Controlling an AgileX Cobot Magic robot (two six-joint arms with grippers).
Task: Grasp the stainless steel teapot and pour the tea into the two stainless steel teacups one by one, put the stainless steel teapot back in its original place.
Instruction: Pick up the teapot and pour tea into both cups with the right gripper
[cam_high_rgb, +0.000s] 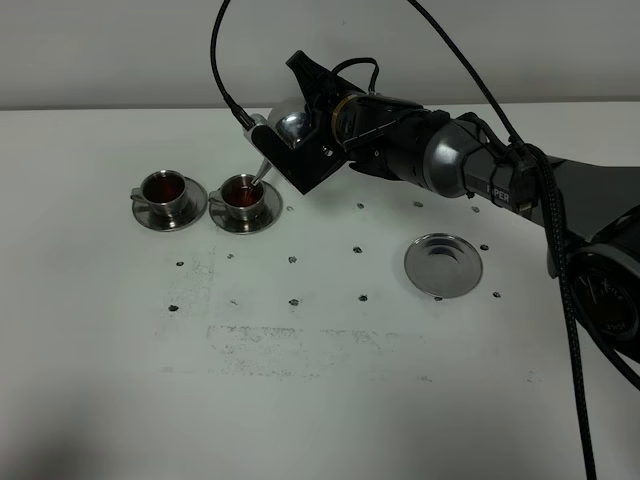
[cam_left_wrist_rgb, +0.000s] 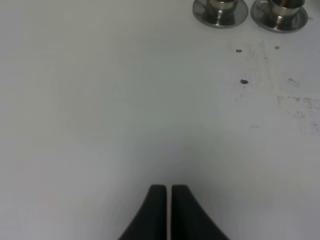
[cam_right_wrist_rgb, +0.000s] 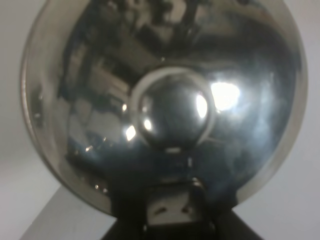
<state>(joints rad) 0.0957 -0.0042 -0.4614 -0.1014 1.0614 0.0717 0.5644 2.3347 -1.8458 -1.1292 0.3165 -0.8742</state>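
Observation:
The stainless steel teapot (cam_high_rgb: 288, 124) is held tilted toward the left, its thin spout (cam_high_rgb: 262, 168) just above the right teacup (cam_high_rgb: 243, 197). My right gripper (cam_high_rgb: 318, 118) is shut on the teapot; in the right wrist view its lid and knob (cam_right_wrist_rgb: 170, 116) fill the picture. Both teacups hold reddish-brown tea (cam_high_rgb: 241, 194); the left teacup (cam_high_rgb: 165, 191) stands beside the right one, each on its own saucer. The wide empty saucer (cam_high_rgb: 443, 265) lies to the right. My left gripper (cam_left_wrist_rgb: 169, 189) is shut and empty over bare table, with both cups (cam_left_wrist_rgb: 220, 7) (cam_left_wrist_rgb: 280, 10) far from it.
The white table (cam_high_rgb: 330, 380) has small dark screw holes (cam_high_rgb: 293, 301) and scuffed marks near its middle. Black cables (cam_high_rgb: 222, 70) arch over the back of the table above the right arm. The left arm does not show in the exterior high view.

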